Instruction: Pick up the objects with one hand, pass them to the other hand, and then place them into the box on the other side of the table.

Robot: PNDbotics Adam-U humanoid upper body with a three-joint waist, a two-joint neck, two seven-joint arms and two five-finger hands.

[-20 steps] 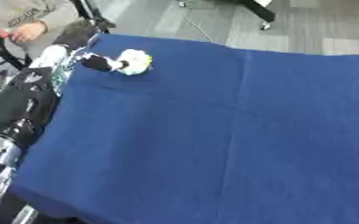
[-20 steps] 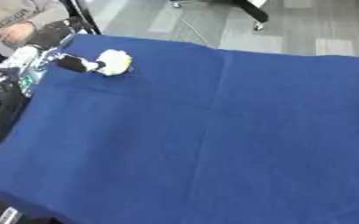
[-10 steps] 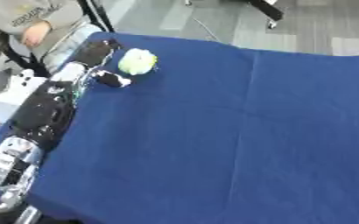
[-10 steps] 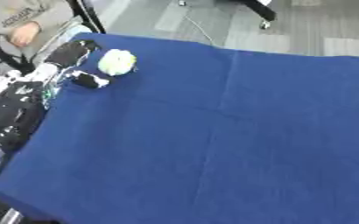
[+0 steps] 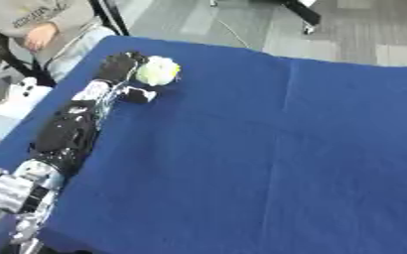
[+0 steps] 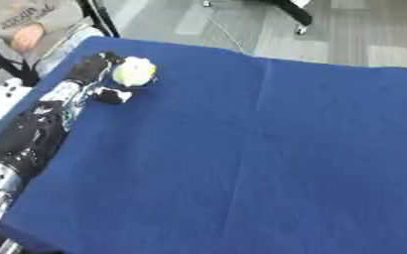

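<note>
A pale green and white round object (image 5: 158, 72) lies on the blue table cloth (image 5: 268, 149) near the far left corner. My left arm stretches along the table's left side. My left hand (image 5: 117, 67) lies against the object's left side, its fingers reaching up beside it. The thumb (image 5: 139, 95) is spread out below the object and stays apart from it. The hand is open. My right hand shows in neither view, and no box is in sight.
A seated person (image 5: 33, 25) is just beyond the table's far left corner. A white surface with small items (image 5: 12, 92) lies off the left edge. Grey floor and a dark chair base (image 5: 298, 7) lie beyond the far edge.
The camera has shifted, so the whole picture moved. My left hand has come down by the round object's left side, and the thumb now sits below it. The object stays on the cloth.
</note>
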